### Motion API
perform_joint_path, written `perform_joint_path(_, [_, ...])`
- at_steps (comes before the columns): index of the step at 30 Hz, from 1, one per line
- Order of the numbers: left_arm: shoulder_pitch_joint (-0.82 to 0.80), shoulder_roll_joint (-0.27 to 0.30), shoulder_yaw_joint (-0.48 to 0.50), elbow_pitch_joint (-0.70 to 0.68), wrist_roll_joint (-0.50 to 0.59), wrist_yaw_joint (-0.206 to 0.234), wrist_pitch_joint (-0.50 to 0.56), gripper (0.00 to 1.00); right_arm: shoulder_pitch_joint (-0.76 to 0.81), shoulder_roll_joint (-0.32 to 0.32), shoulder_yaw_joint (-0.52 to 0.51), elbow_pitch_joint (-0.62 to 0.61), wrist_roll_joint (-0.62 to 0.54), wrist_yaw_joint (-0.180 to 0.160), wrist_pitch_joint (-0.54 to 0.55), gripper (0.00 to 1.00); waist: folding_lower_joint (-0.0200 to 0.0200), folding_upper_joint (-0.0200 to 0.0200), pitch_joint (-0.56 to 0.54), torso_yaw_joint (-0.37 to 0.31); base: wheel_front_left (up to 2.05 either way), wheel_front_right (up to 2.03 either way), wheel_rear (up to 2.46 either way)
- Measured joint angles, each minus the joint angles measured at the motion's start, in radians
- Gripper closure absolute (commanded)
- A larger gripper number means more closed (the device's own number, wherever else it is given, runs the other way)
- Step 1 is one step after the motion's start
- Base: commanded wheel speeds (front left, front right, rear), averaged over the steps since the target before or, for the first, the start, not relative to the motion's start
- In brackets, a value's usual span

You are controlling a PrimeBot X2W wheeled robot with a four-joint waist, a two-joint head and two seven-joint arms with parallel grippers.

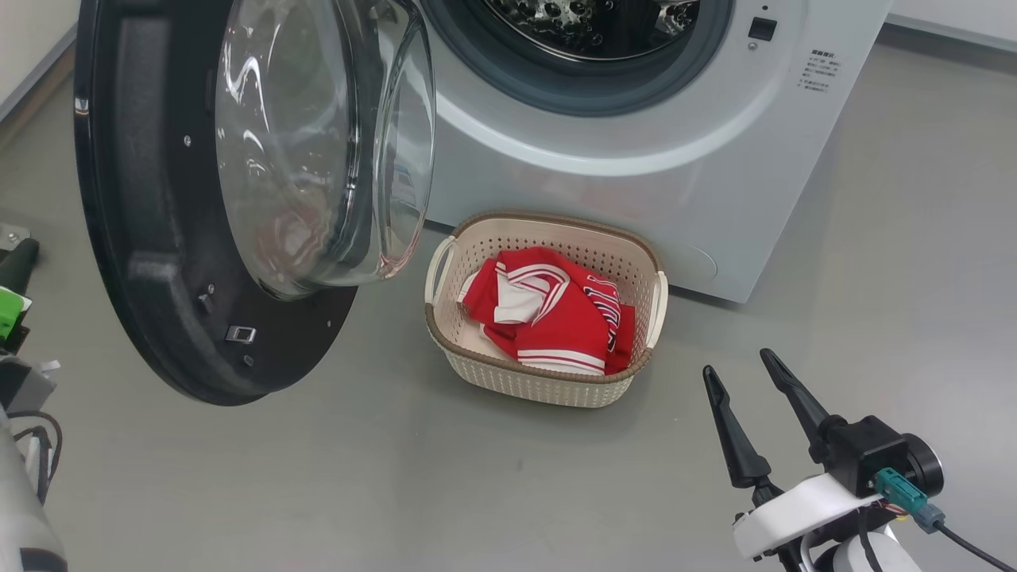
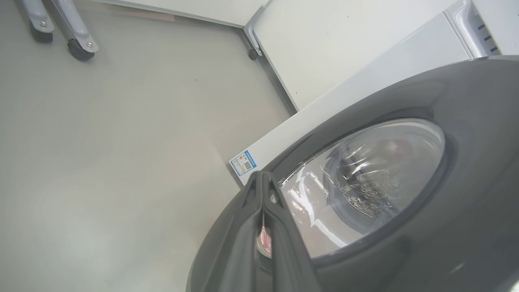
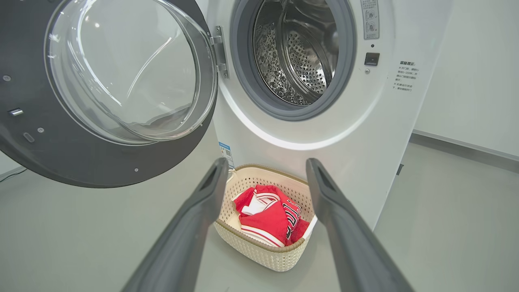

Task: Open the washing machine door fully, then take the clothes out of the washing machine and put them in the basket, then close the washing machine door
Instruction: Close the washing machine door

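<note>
The white washing machine point(image 1: 636, 183) point(image 3: 365, 134) stands with its steel drum point(image 3: 300, 52) bare. The washing machine door point(image 1: 151, 238) point(image 3: 40, 154) hangs swung out to the left, its glass bowl facing the opening. In front of the machine sits the cream basket point(image 1: 508, 218) point(image 3: 259, 253) holding the red and red-and-white clothes point(image 1: 548, 318) point(image 3: 263, 221). My right gripper point(image 1: 736, 361) point(image 3: 266, 162) is open and holds nothing, low and to the right of the basket, aimed at it. My left gripper point(image 2: 262, 175) is shut, its tips off to the left of the door's outer black ring point(image 2: 466, 121).
Grey floor point(image 1: 397, 492) lies all around the basket. A wheeled metal stand point(image 2: 77, 44) is off past the machine's side, and a blue sticker point(image 2: 243, 162) point(image 3: 225, 151) marks the machine's lower front. A white wall point(image 3: 478, 73) runs to the right.
</note>
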Motion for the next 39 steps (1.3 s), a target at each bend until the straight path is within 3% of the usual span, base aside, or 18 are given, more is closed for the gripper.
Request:
perform_joint_path(11, [0.159,0.045,-0.129,-0.184,0.168,-0.010,-0.211,1.00,0.006,0.010,0.002,0.007,0.001,-0.007,-0.004,0.00,0.0000,0.0000,-0.023,0.013,0.00,0.00,0.00])
perform_joint_path(22, [0.379,0.092,-0.333,-0.326,0.332,-0.010,-0.451,1.00,0.026,0.020,0.002,0.024,0.006,-0.016,-0.012,0.00,0.0000,0.0000,-0.050,0.036,0.00,0.00,0.00])
perform_joint_path(27, [0.470,0.121,-0.351,-0.353,0.396,-0.010,-0.570,1.00,0.026,0.024,0.015,0.025,0.008,-0.016,-0.012,0.00,0.0000,0.0000,-0.062,0.041,0.00,0.00,0.00])
perform_joint_path(36, [0.604,0.120,-0.366,-0.357,0.483,-0.010,-0.745,1.00,0.027,0.030,0.029,0.042,0.009,-0.015,-0.013,0.00,0.0000,0.0000,-0.086,0.029,0.00,0.00,0.00])
perform_joint_path(37, [0.616,0.119,-0.373,-0.357,0.489,-0.010,-0.759,0.89,0.027,0.031,0.029,0.043,0.009,-0.015,-0.014,0.00,0.0000,0.0000,-0.088,0.026,0.00,0.00,0.00])
perform_joint_path(38, [0.627,0.116,-0.376,-0.358,0.493,-0.010,-0.774,0.53,0.027,0.031,0.029,0.043,0.009,-0.015,-0.014,0.00,0.0000,0.0000,-0.090,0.022,0.00,0.00,0.00])
perform_joint_path(39, [0.638,0.114,-0.379,-0.359,0.495,-0.010,-0.789,0.00,0.027,0.031,0.030,0.043,0.009,-0.015,-0.017,0.00,0.0000,0.0000,-0.091,0.019,0.00,0.00,0.00])
